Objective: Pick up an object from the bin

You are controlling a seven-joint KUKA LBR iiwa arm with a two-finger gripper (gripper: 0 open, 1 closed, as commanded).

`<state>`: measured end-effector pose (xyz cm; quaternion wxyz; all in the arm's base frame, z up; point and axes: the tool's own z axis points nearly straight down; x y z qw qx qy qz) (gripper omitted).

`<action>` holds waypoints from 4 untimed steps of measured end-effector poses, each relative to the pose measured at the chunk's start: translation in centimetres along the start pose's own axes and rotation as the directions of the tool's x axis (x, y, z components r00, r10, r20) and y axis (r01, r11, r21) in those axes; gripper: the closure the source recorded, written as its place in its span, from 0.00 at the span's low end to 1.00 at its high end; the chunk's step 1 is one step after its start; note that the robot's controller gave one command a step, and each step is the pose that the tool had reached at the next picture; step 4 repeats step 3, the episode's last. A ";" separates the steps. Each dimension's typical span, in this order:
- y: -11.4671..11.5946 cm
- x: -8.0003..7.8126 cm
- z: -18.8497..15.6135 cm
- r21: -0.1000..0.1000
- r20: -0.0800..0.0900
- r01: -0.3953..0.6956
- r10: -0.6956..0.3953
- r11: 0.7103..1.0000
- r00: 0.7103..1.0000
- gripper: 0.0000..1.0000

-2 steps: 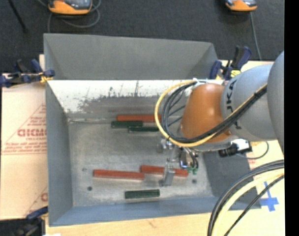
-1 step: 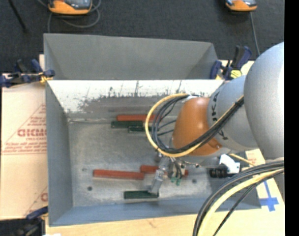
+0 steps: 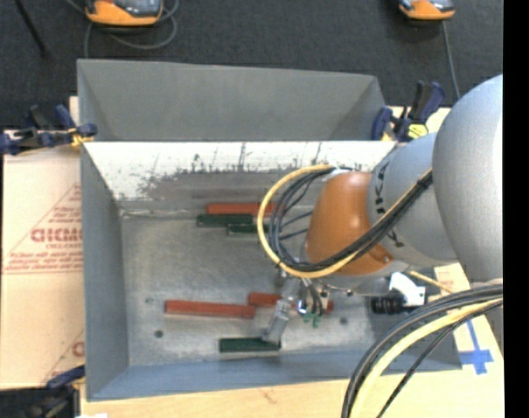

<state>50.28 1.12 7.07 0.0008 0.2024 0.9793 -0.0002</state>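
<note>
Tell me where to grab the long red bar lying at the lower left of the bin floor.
Take the red bar at its middle, from straight above, closing across its narrow width. It lies flat and runs left to right, with bare bin floor along both long sides.

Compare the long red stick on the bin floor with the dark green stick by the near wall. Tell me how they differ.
Colour: the red stick is orange-red, the green stick very dark green. Length: the red stick looks clearly longer than the green stick. Place: the red stick lies mid-floor, the green stick closer to the bin's near wall. Both are thin straight bars lying flat, running roughly left to right.
</note>
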 end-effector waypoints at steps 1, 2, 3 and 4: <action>0.0 0.0 0.0 -0.001 0.001 0.001 -0.001 1.000 1.000 1.00; 0.1 -0.3 -8.2 -0.005 0.007 0.007 -0.007 1.000 1.000 1.00; 0.1 -0.4 -10.5 -0.003 0.004 0.015 -0.015 1.000 1.000 1.00; 0.1 -0.4 -10.5 -0.003 0.004 0.015 -0.015 1.000 1.000 1.00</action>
